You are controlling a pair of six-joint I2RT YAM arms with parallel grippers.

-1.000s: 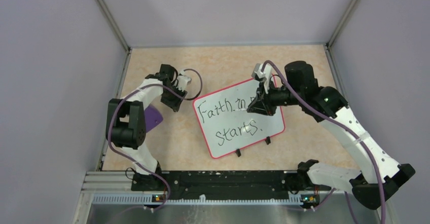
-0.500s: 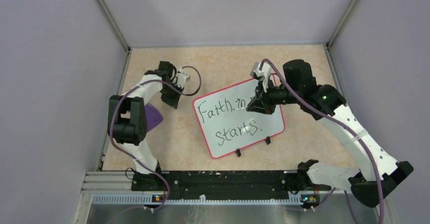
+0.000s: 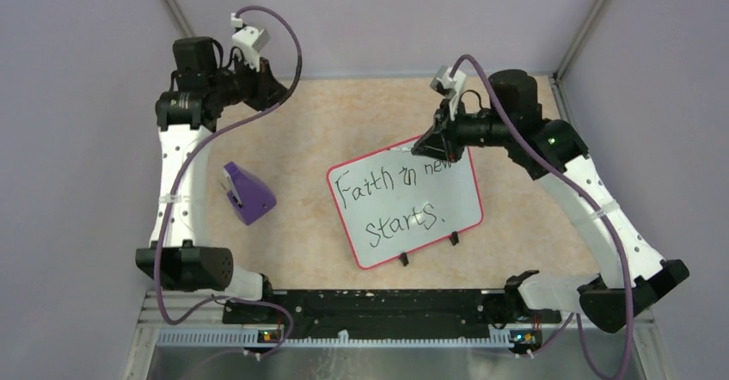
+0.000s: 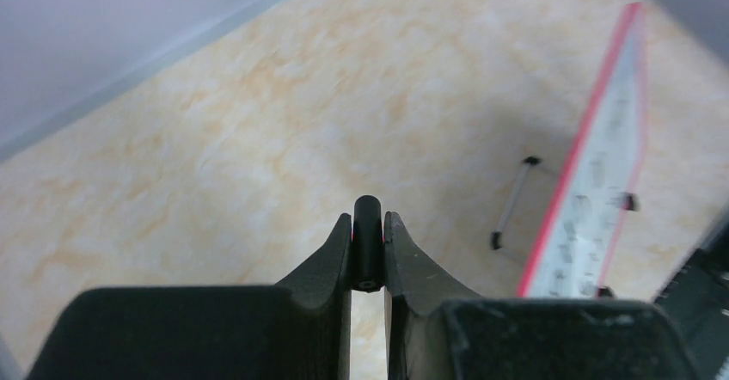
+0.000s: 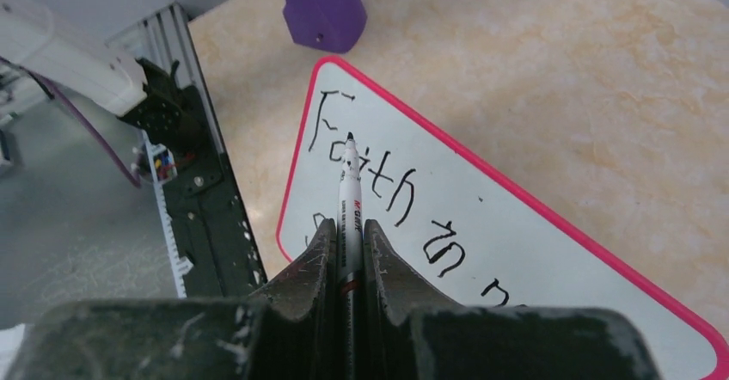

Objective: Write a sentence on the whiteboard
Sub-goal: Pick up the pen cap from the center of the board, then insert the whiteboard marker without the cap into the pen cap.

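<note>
Gripping a white-barrelled marker (image 5: 348, 195) tight between them, the right arm's fingers (image 5: 320, 251) hang over the far edge of the whiteboard (image 3: 454, 194). The board stands propped up near the middle of the bench (image 3: 344, 113), a little toward the right edge and turned at a slant, its small black feet pointing to the near edge. The marker's black tip points toward the left side of the bench. From the wrist view it sits in line with the first word, though whether it touches the glossy surface cannot be told. The sentence (image 3: 397, 223) runs in black hand lettering across two lines, reading "Faith in new" above "starts." with a full stop. Well apart, over the far-left corner of the bench, the left arm's fingers (image 4: 339, 251) are closed on a short black cylinder (image 4: 368, 225), which stands up between their tips. A purple block (image 3: 248, 196) rests near the left edge of the bench, apart from the board and from both arms. The board's red-pink rim shows along its left and near sides.
</note>
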